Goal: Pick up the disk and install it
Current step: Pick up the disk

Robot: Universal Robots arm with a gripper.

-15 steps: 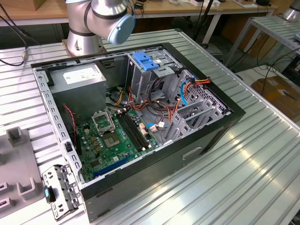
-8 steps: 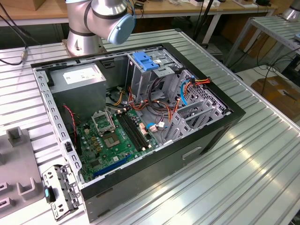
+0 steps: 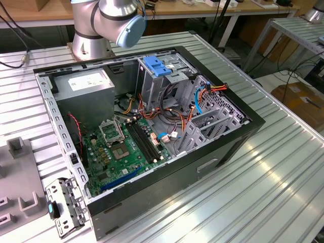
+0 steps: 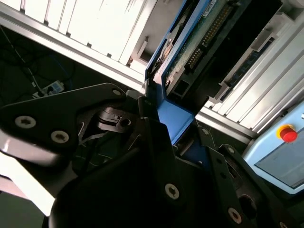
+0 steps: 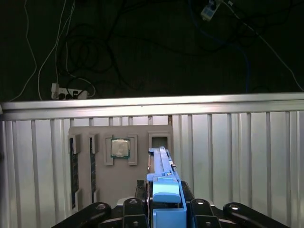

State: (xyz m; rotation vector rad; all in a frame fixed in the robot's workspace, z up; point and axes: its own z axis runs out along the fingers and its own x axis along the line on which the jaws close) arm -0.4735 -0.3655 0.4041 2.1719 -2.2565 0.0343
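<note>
Blue plastic rails (image 5: 166,197) frame the disk (image 5: 160,164), which shows edge-on in the first wrist view with the tool (image 5: 165,192) pressed in on its two broad sides, pinching it. Past its far end lies a grey tray (image 5: 118,183) carrying a processor (image 5: 120,147) and memory sticks (image 5: 73,173) on the ribbed aluminium surface (image 5: 237,156); whether the disk's far end touches that tray I cannot tell. In the second wrist view one face of the disk is a bare green circuit board (image 4: 199,33) with a row of connector pins (image 4: 205,46). I judge it dense for its size and quite stiff, with a metal body that could slide under a loose pinch, and delicate inside, so knocks and drops are the main worry. The safest hold is on the rails or the metal edges near one end, away from the board and the pins. In the exterior view the open computer case (image 3: 217,152) lies on the surface, its metal drive cage (image 3: 152,88) at about twelve o'clock inside it.
</note>
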